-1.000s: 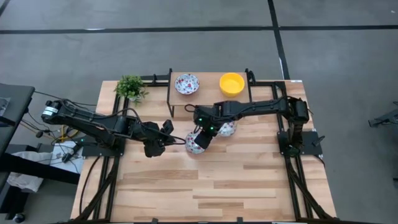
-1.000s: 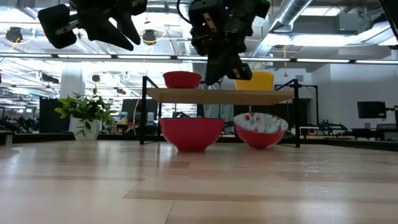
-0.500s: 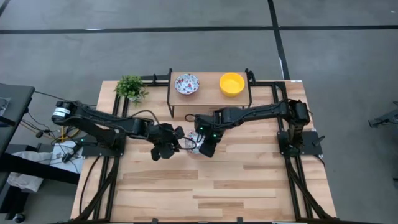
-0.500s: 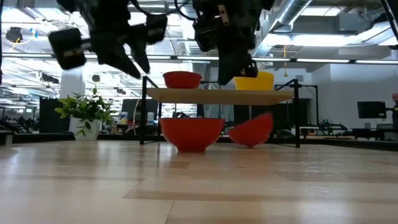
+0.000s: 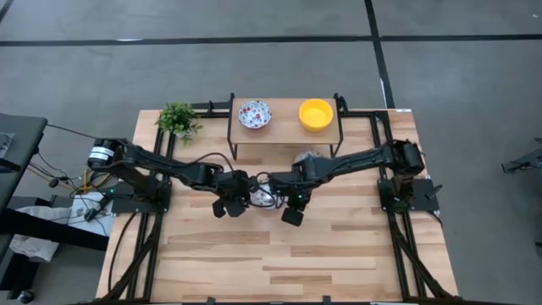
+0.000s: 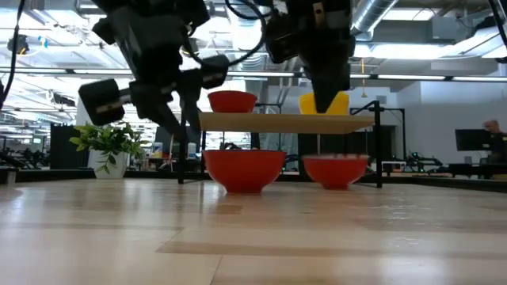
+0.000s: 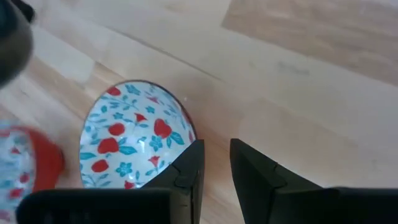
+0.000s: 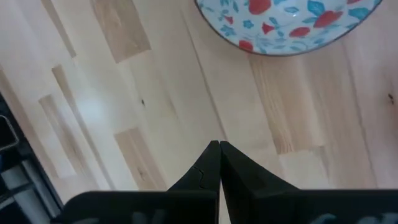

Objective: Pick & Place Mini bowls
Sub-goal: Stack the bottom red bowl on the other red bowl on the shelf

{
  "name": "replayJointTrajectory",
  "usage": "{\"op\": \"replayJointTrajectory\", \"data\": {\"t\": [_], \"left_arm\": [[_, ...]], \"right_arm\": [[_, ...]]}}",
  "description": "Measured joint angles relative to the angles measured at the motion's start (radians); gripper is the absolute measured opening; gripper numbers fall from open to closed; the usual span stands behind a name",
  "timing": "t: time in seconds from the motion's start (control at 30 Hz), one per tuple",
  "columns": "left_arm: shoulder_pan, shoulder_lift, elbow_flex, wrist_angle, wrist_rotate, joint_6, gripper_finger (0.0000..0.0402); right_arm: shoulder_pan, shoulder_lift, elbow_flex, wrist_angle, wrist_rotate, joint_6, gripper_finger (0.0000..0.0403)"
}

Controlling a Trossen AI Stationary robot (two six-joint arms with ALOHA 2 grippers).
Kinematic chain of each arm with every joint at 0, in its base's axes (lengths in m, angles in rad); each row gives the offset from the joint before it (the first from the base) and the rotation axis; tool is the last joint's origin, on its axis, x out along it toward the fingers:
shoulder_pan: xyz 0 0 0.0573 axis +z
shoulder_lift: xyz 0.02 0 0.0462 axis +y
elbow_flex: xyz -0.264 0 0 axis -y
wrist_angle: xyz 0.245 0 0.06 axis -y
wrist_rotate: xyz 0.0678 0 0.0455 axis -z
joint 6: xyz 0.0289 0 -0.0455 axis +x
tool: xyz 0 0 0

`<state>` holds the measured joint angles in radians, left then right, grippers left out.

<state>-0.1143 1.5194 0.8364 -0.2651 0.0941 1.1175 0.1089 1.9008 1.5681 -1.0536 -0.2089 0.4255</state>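
A floral mini bowl [image 5: 264, 193] [image 7: 134, 134] sits upright on the table between the two grippers. A second red-sided bowl [image 6: 335, 170] stands under the small shelf. Another floral bowl [image 5: 254, 113] and a yellow bowl [image 5: 316, 114] rest on the shelf top. My left gripper [image 5: 230, 203] [image 7: 216, 144] hangs low at the bowl's left side, open by a narrow gap, one finger next to the rim. My right gripper [image 5: 292, 213] [image 8: 219, 144] is shut, over bare table on the near side of the bowl [image 8: 286, 25]. My left gripper has one finger [image 7: 189, 165] right at the bowl's rim [image 7: 184, 134], coming from above. Whether it touches the rim, I cannot tell. The other finger stands outside the bowl over the table.
A black-framed wooden shelf [image 5: 284, 127] stands at the table's far side. A small green plant [image 5: 178, 119] is at the far left corner. Bare wood lies toward the near edge [image 5: 279, 263]. A person shows far off in the room [image 6: 493, 131].
My left gripper has moved toward the table's right and down to the floral bowl. My right gripper has moved toward the near edge, off the bowls. The bowl under the shelf tipped one way, then the other, and now sits level.
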Motion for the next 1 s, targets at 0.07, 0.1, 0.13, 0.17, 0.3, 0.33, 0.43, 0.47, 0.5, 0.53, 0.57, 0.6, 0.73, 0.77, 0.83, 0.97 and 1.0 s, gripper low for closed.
{"op": "replayJointTrajectory", "data": {"t": [0.07,0.1,0.13,0.17,0.3,0.33,0.43,0.47,0.5,0.53,0.57,0.6,0.73,0.77,0.83,0.97,1.0], "left_arm": [[0.000,0.018,0.000,0.009,-0.016,0.000,0.0076],[0.000,0.025,0.000,0.011,-0.020,0.000,0.0076],[0.000,0.031,0.000,0.013,-0.022,0.000,0.0076],[0.000,0.035,0.000,0.018,-0.024,0.000,0.0076],[0.000,0.041,0.000,0.058,-0.070,0.000,0.0076],[0.000,0.040,0.000,0.066,-0.084,0.000,0.0076],[0.002,0.029,0.000,0.075,-0.100,0.000,0.0076],[0.004,0.029,0.000,0.078,-0.096,0.000,0.0076],[0.005,0.030,0.000,0.074,-0.091,0.000,0.0076],[0.005,0.032,0.000,0.072,-0.088,0.000,0.0076],[0.005,0.038,0.000,0.075,-0.086,0.004,0.0076],[0.005,0.042,0.000,0.075,-0.086,0.008,0.0076],[0.005,0.052,0.000,0.091,-0.083,0.008,0.0076],[0.009,0.052,0.000,0.091,-0.083,0.008,0.0076],[0.017,0.061,0.000,0.109,-0.078,0.008,0.0076],[0.038,0.061,0.000,0.109,-0.083,0.008,0.0076],[0.043,0.061,0.000,0.110,-0.083,0.008,0.0076]], "right_arm": [[0.015,-0.012,0.000,-0.026,0.024,0.000,0.0000],[0.023,-0.018,0.000,-0.029,0.037,0.000,0.0000],[0.031,-0.024,0.000,-0.032,0.051,0.000,0.0000],[0.039,-0.030,0.000,-0.047,0.069,0.000,0.0000],[0.066,-0.064,0.000,-0.077,0.118,0.001,0.0000],[0.073,-0.075,0.000,-0.081,0.125,0.002,0.0000],[0.094,-0.104,0.000,-0.081,0.155,0.016,0.0000],[0.101,-0.113,0.000,-0.082,0.165,0.019,0.0000],[0.107,-0.122,0.000,-0.083,0.169,0.019,0.0000],[0.112,-0.131,0.000,-0.084,0.175,0.023,0.0000],[0.120,-0.139,0.000,-0.089,0.188,0.034,0.0000],[0.126,-0.147,0.000,-0.095,0.199,0.044,0.0000],[0.145,-0.175,0.000,-0.094,0.230,0.072,0.0000],[0.150,-0.180,0.000,-0.094,0.240,0.082,0.0000],[0.158,-0.188,0.000,-0.096,0.258,0.101,0.0000],[0.169,-0.192,0.000,-0.099,0.264,0.123,0.0000],[0.171,-0.192,0.000,-0.099,0.264,0.126,0.0000]]}}
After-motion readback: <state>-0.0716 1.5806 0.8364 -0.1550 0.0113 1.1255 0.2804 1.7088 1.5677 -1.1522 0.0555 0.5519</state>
